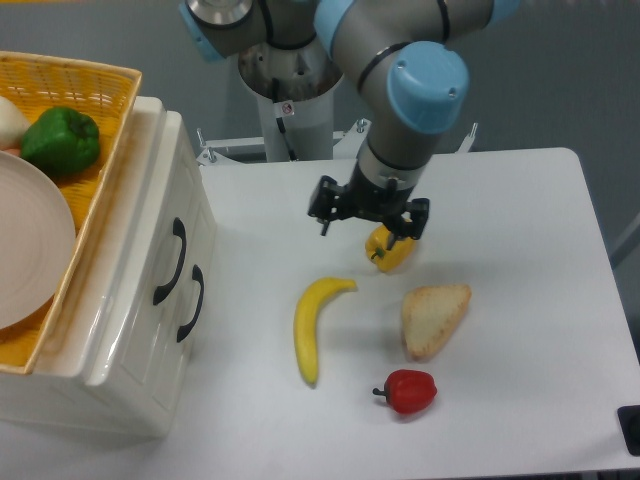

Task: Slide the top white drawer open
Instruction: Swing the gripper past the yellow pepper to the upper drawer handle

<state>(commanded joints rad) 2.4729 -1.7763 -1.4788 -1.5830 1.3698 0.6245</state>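
We are in the approach: our hand hangs empty and spread above the desk, well apart from the top white drawer, shut at the left. Next we must reach its black handle. We count two handles, one banana, one toast, three peppers.

top white drawer: glossy white plastic, black handle | surface: matt white, smooth | basket: woven yellow | plate: matt cream | arm: smooth grey shell, glossy blue caps | banana, red pepper: shiny | toast: rough
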